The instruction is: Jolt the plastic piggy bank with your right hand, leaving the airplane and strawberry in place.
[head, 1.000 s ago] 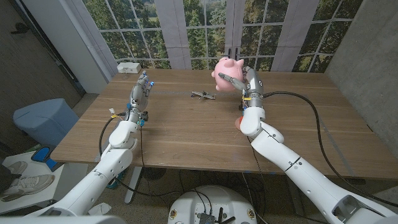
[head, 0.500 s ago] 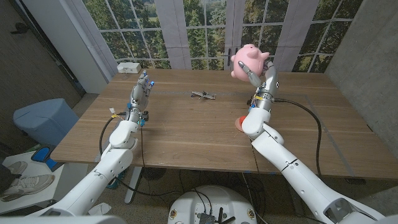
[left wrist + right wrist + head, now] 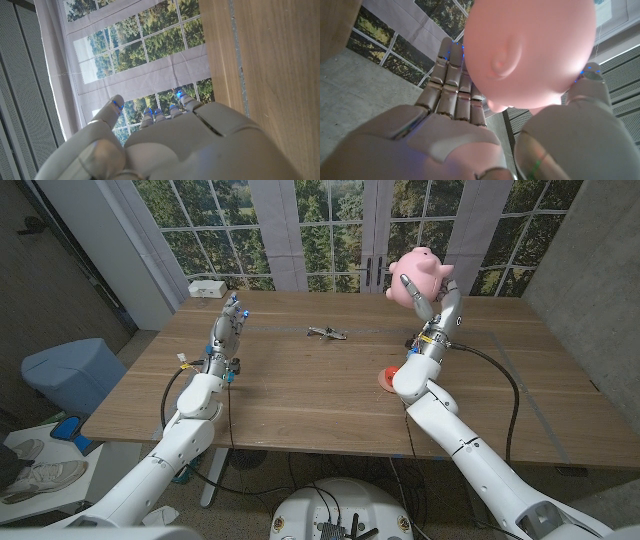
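Wooden table point(image 3: 300, 390) carried the toy airplane point(image 3: 327, 333) and, right of it, the strawberry point(image 3: 386, 379). Right hand point(image 3: 437, 315) gripped the pink piggy bank point(image 3: 417, 278), raised well above the strawberry, fingers point(image 3: 451, 80) wrapped around it. Left hand point(image 3: 226, 323) held nothing, fingers apart. Shaking should stay aloft, grip firm.
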